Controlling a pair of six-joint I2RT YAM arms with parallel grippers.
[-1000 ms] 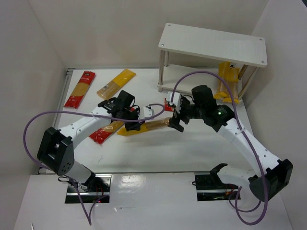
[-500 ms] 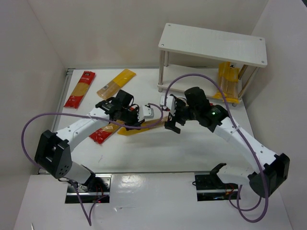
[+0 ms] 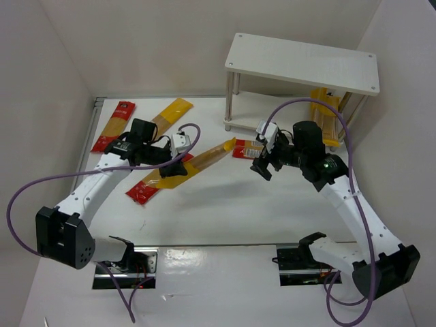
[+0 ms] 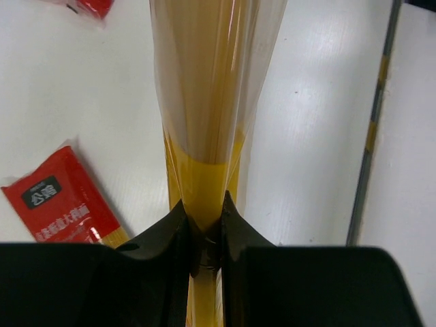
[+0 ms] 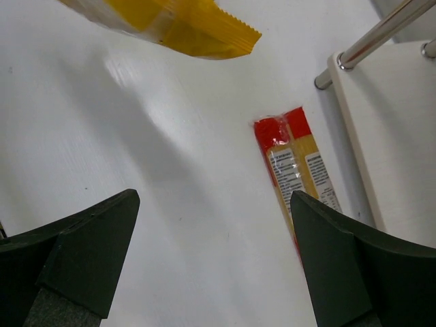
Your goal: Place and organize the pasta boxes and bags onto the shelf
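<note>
The white two-tier wooden shelf point(image 3: 303, 65) stands far right, its top board half hiding yellow packs point(image 3: 325, 117) on the lower tier. The long yellow clear-film spaghetti bag point(image 4: 208, 102) slants left of it, the left gripper point(image 4: 204, 228) clamped partway along it; the right gripper point(image 5: 211, 259) gapes wide, empty, one finger cutting off a red pack point(image 5: 296, 170)

Yellow-orange pasta bag point(image 3: 201, 160), white shelf point(image 3: 303, 63)
</note>
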